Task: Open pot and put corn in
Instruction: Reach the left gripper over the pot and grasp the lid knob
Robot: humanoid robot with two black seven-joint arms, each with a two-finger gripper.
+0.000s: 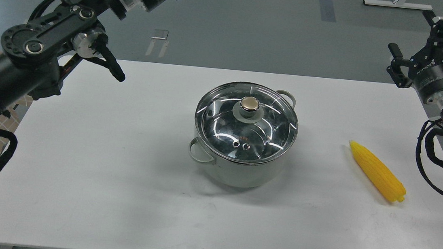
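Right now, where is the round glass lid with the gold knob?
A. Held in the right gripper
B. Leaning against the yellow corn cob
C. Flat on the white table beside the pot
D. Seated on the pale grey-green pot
D: the glass lid sits closed on the pot, both grippers away from it.

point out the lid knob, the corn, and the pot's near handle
lid knob (250, 104), head view, on its gold top.
corn (377, 172), head view, mid-cob on the kernels.
pot's near handle (198, 153), head view, on the grey-green loop at the pot's front left.
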